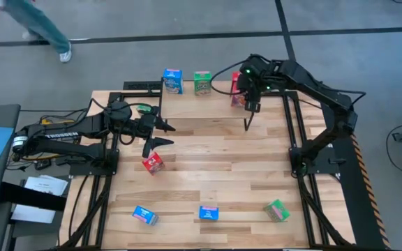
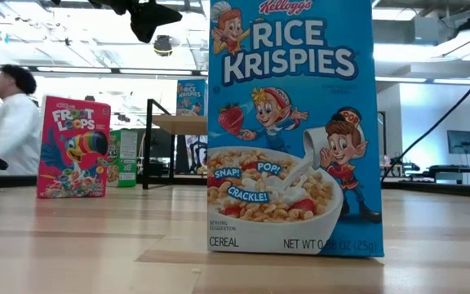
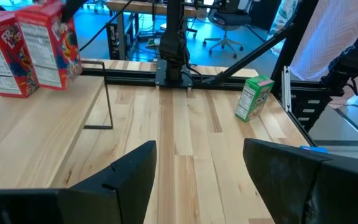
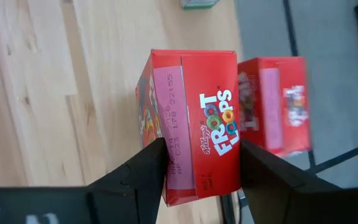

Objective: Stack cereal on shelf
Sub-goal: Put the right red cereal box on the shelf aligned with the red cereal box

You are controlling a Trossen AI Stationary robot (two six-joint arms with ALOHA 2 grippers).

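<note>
The shelf [image 1: 215, 108] stands at the table's far edge. A blue cereal box [image 1: 172, 81], a green one [image 1: 202, 83] and a red one [image 4: 272, 102] stand on it. My right gripper [image 4: 201, 163] is over the shelf's right end, shut on another red cereal box [image 4: 194, 124] beside that red one. My left gripper [image 1: 160, 137] hangs open above the table's left middle with nothing between its fingers. A red box [image 1: 153, 162] stands on the table just nearer than it. My right gripper pinches the red box between its two fingers, one on each broad face [image 4: 160, 155], near one end of the top panel. The fingers slant down from above. The box stands upright in the hold; whether its bottom rests on the shelf does not show.
Near the table's front edge lie two blue boxes [image 1: 144, 215] [image 1: 209, 213] and a green box [image 1: 276, 209]. The shelf's black legs [image 3: 107, 93] stand on the table. A person walks on the floor beyond the far left [image 1: 40, 28].
</note>
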